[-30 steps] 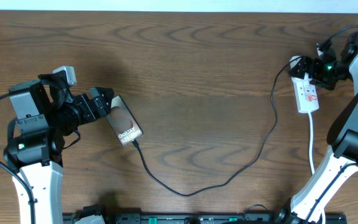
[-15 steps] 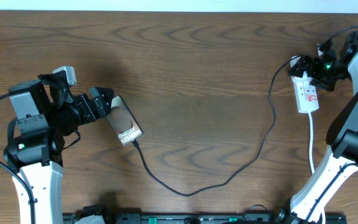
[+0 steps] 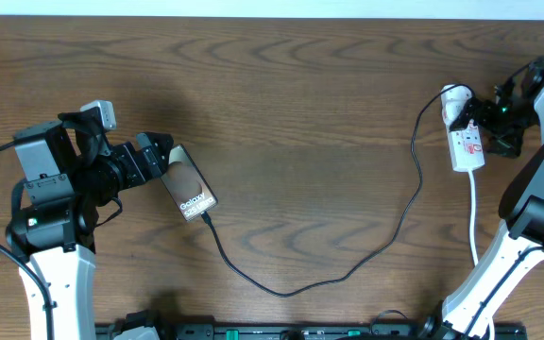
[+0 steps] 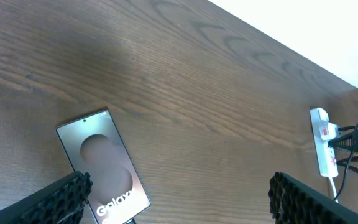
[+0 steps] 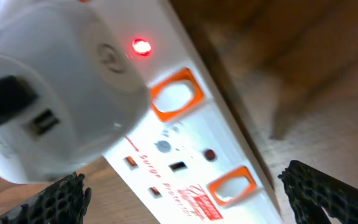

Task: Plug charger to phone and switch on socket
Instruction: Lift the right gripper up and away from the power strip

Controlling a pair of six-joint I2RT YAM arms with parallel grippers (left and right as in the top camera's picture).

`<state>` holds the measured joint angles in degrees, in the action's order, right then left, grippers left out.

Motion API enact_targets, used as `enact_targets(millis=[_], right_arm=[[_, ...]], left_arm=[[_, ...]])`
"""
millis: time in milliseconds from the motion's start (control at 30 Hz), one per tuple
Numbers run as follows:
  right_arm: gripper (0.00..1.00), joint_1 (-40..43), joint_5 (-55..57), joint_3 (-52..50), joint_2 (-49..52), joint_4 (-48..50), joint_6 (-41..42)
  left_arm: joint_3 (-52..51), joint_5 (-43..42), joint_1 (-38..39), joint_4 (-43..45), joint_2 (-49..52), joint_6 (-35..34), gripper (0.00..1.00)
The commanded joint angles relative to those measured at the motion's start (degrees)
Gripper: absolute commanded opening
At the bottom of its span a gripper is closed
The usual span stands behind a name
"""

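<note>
The phone [image 3: 190, 186] lies on the wood table at the left, and it also shows in the left wrist view [image 4: 102, 165] with its "Galaxy" text. The black charger cable [image 3: 348, 269] runs from the phone's lower end across the table to a white adapter [image 3: 454, 95] plugged into the white socket strip [image 3: 467, 144]. In the right wrist view the socket [image 5: 191, 149] fills the frame, and a red light [image 5: 142, 46] glows on it next to the adapter [image 5: 55, 106]. My left gripper [image 3: 155, 154] is open at the phone's upper end. My right gripper [image 3: 495, 120] is open over the strip.
The socket's white cord [image 3: 473, 217] runs down toward the front right. The table's far edge [image 3: 272, 16] meets a white wall. A black rail [image 3: 300, 331] lies along the front edge.
My right gripper has moved toward the front over the socket strip, uncovering the white adapter. The left arm and phone have not moved.
</note>
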<state>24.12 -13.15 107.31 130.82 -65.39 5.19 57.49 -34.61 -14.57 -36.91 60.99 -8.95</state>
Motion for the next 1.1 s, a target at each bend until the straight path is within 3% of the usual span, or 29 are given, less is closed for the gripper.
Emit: enact_targets(millis=[0,233,400,933,1067], right_arm=[[0.99,0.96,2.64,3.23,-0.22,-1.29,1.86],[0.99,1.40,16.26,6.86,-3.52,-6.91,6.82],[0.99,1.38,17.53,7.45,-8.41,-9.33,8.09],[0.99,0.42,1.62,7.45,-36.44,-13.64,8.07],[0.99,0.42,1.55,7.45,-39.39,-13.79,8.07]], left_arm=[[0.15,-0.94,-0.20,0.09,0.00,0.83,0.93],[0.15,-0.92,-0.20,0.09,-0.02,0.83,0.93],[0.15,-0.90,-0.20,0.07,0.00,0.81,0.93],[0.15,-0.76,-0.20,-0.79,0.00,0.79,0.93],[0.15,-0.76,-0.20,-0.79,0.00,0.81,0.93]])
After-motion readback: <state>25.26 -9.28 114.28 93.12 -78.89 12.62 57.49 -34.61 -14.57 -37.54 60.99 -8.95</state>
